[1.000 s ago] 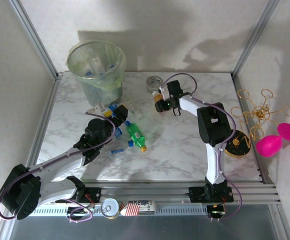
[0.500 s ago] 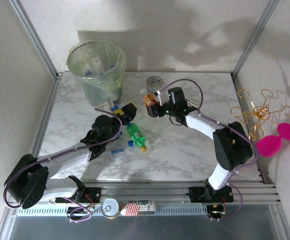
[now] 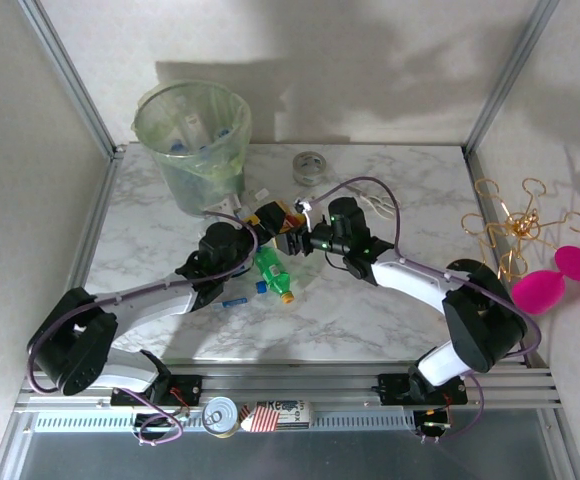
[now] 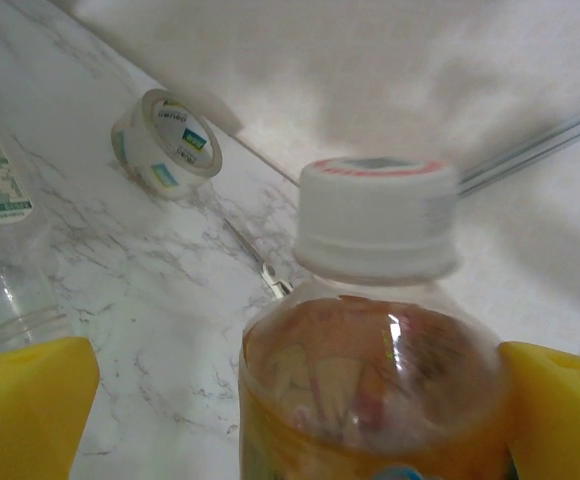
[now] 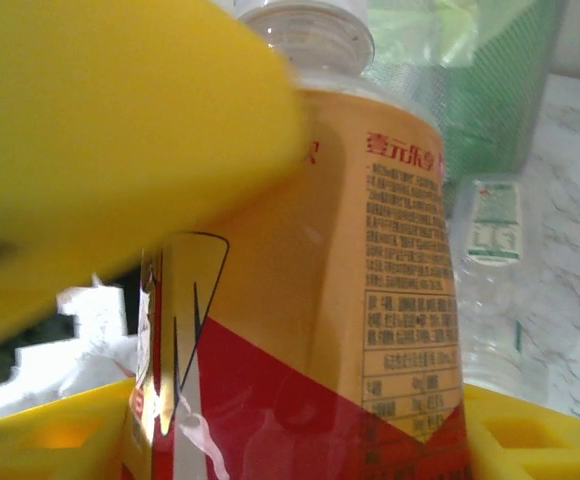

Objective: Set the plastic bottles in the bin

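Gripping anything, the right fingers (image 5: pixel 120 130)?

Yes. They are clamped on the orange bottle (image 5: pixel 370 300), one yellow pad across its upper side and the other under its red and orange label. Its white cap points toward the bin (image 5: pixel 500 110).

And the left fingers (image 4: pixel 30 410)?

Spread wide, one on each side of that same bottle, which the left wrist view meets cap-first. One pad sits right at the bottle's wall, though I cannot tell if it touches. The other stands clear of it, with bare counter (image 4: pixel 170 320) showing in the gap.

Where does this sit from above?

Near the middle of the counter, where the tips of the two arms meet with the bottle between them. The bottle is off the surface. The bin stands at the back left corner, well apart from the bottle, and several bottles with blue caps lie inside it.

What else lies about?

A green bottle (image 3: pixel 268 268) with a yellow cap lies on the marble just in front of the arm tips. A clear bottle (image 4: pixel 0 260) lies on its side near the held one, on the bin's side. A tape roll (image 3: pixel 310 165) rests toward the back of the counter, apart from both arms.
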### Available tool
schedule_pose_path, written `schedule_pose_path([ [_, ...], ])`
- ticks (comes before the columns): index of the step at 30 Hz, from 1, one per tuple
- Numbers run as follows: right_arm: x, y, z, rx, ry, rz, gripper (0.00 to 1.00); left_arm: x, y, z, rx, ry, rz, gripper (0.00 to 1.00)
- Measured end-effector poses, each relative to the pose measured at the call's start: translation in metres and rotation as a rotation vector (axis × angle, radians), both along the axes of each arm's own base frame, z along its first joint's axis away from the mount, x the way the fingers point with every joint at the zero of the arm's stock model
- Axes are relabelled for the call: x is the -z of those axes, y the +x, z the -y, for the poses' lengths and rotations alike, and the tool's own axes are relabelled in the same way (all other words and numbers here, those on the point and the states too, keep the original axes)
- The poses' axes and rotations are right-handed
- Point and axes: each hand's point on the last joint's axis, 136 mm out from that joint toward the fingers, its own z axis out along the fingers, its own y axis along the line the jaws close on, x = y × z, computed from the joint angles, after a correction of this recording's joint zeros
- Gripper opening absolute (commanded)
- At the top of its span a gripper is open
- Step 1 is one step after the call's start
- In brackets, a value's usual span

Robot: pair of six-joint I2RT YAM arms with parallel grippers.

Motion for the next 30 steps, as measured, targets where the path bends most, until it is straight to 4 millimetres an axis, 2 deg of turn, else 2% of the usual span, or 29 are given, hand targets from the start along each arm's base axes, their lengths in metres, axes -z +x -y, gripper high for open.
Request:
schedule_pose_path([
  [4, 0.0, -0.008, -0.006, -0.023, 0.016, -0.001, 0.52, 0.001, 0.002, 0.005, 0.012, -0.023, -0.009, 0.99],
  [7, -0.001, -0.015, -0.012, -0.045, 0.023, 0.002, 0.52, 0.0, 0.003, 0.006, 0.014, -0.037, -0.01, 0.95],
  [11, -0.001, -0.018, -0.014, -0.057, 0.031, 0.002, 0.52, -0.005, 0.003, 0.009, 0.025, -0.057, -0.004, 0.86],
  [16, -0.001, -0.019, -0.014, -0.059, 0.032, 0.004, 0.52, -0.01, 0.003, 0.012, 0.039, -0.075, 0.009, 0.67],
  [20, -0.001, -0.019, -0.014, -0.059, 0.034, 0.002, 0.53, -0.01, 0.003, 0.013, 0.042, -0.074, 0.011, 0.57],
  [25, -0.001, -0.019, -0.014, -0.058, 0.036, 0.001, 0.62, -0.009, 0.003, 0.013, 0.044, -0.063, 0.016, 0.5],
  [30, -0.002, -0.02, -0.014, -0.054, 0.049, 0.001, 0.81, -0.015, 0.006, 0.013, 0.041, -0.03, 0.023, 0.48],
])
